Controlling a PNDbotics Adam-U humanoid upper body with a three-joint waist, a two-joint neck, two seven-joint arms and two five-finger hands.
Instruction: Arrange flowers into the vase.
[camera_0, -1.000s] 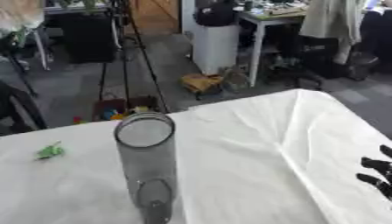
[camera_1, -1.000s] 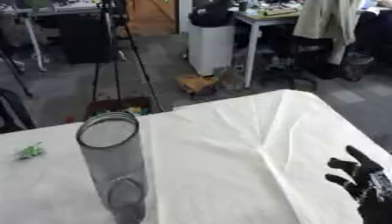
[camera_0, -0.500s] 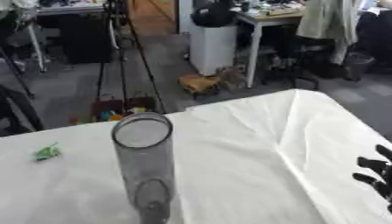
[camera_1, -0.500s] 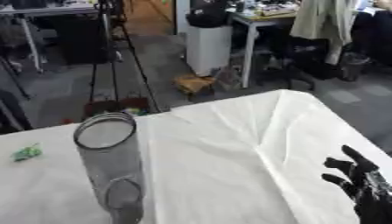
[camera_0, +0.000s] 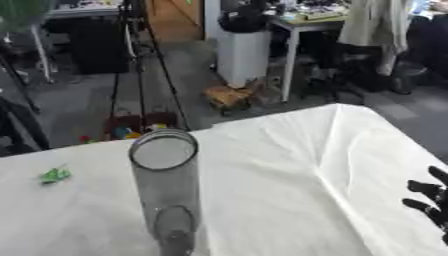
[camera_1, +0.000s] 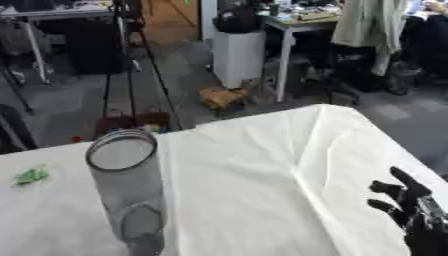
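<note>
Clear cylindrical vase (camera_0: 168, 185) is stood upright and empty near the table's (camera_0: 289, 165) front edge, small green piece (camera_0: 54, 175) lies by the left edge, right hand (camera_1: 411, 210) is rested idle with fingers spread, nothing grasped, at the front-right corner.

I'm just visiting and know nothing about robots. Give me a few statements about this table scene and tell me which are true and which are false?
1. The tall clear cylindrical vase stands upright on the white tablecloth. True.
2. The vase is full of flowers. False: nothing shows inside it.
3. The robot's black right hand shows at the lower right, fingers straight, holding nothing. True.
4. That hand is touching the vase. False: it is well apart, across the cloth.
5. A small green thing lies on the cloth left of the vase. True.
</note>
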